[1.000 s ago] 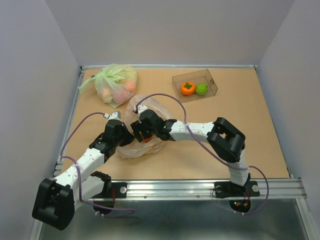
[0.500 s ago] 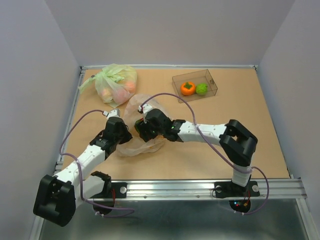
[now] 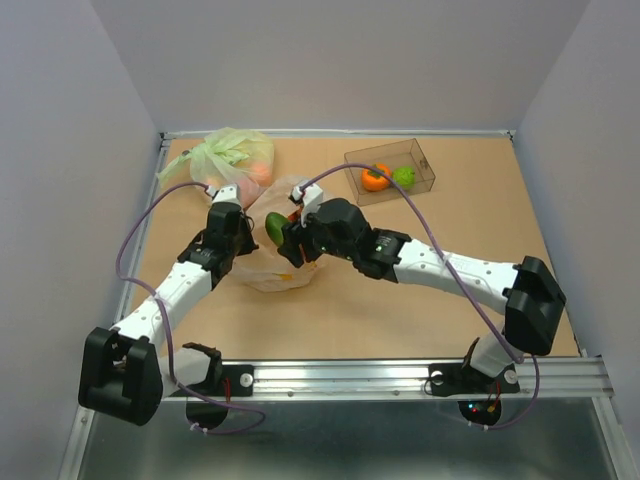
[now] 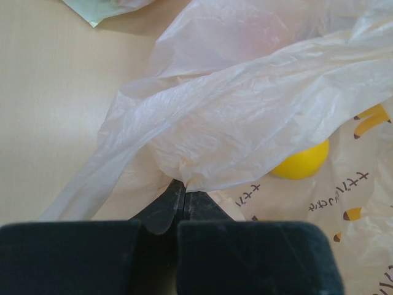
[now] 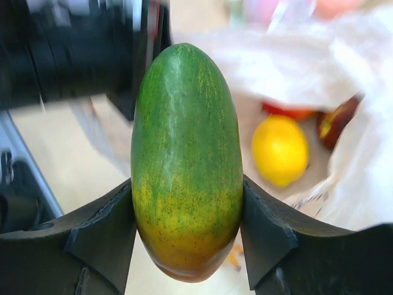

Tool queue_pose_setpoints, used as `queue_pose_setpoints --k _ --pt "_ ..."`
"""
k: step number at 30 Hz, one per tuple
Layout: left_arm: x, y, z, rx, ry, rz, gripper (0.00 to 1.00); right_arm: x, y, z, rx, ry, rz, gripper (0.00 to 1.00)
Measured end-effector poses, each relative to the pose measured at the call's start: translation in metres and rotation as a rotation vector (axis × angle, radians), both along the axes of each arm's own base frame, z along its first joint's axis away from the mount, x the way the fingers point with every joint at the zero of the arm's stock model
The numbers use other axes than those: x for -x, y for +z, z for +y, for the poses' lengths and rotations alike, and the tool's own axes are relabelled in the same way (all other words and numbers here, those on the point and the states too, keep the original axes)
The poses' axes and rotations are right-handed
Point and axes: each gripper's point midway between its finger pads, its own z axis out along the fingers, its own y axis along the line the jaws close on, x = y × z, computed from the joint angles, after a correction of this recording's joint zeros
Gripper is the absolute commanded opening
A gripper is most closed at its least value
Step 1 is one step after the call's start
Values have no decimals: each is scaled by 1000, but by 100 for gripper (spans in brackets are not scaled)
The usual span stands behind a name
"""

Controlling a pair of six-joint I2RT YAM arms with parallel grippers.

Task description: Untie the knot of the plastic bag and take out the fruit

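The pale peach plastic bag (image 3: 272, 268) lies open at centre left; no tied knot shows. My left gripper (image 3: 224, 232) is shut on a fold of its film at the left edge, as the left wrist view (image 4: 182, 185) shows. My right gripper (image 3: 290, 238) is shut on a green mango-like fruit (image 3: 275, 227), green fading to orange at its lower end (image 5: 187, 160), held above the bag's mouth. Inside the bag lie a yellow lemon (image 5: 279, 149), a red-orange fruit (image 5: 288, 112) and a dark purple one (image 5: 338, 120). The lemon also shows under the film in the left wrist view (image 4: 302, 161).
A clear box (image 3: 424, 166) at the back right holds an orange fruit with a green cap (image 3: 376, 177) and a green lime (image 3: 404, 177). A tied light-green bag (image 3: 228, 158) with pinkish fruits lies at the back left, close behind my left gripper.
My right gripper has come up out of the bag with the green fruit and shifted away from me. My left gripper has moved away from me, pulling the bag's edge with it.
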Motion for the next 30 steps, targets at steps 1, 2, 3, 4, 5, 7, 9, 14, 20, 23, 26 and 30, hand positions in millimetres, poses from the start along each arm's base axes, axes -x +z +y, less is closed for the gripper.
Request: queue_pose_setpoints --k 1,2,3,4,5,7,9,14,20,23,26,30 --pt "1 -1 0 -5 -9 3 0 -5 10 1 -12 -10 -15 17" --pt "2 -2 -1 -8 -20 6 0 -11 22 3 -30 -23 -34 17" --pt "3 -4 -2 -8 -28 9 0 -19 33 3 -48 -39 -52 17" --pt "5 -5 -2 -9 -38 12 0 -26 42 2 -61 -54 -67 17" --pt "6 -7 -3 -9 -43 16 0 -44 59 -3 -85 -93 -93 17" --pt "11 -8 -3 -8 -54 18 0 -77 80 -16 -113 -165 -132 18" --pt "14 -7 -3 -2 -59 10 0 -112 95 -37 -130 -253 -166 18" --pt "15 0 -7 22 -79 -25 0 -199 99 -116 -118 -531 -199 18" --pt "11 -7 -9 11 -99 -14 0 -274 36 -208 -52 -808 -113 24" --pt "11 -9 -10 12 -108 -6 0 -295 -8 -242 -14 -914 -46 24" --pt "10 -9 -10 10 -109 -10 0 -308 -51 -274 31 -995 18 24" --pt "10 -9 -10 9 -109 -10 0 -326 -69 -302 122 -1008 12 24"
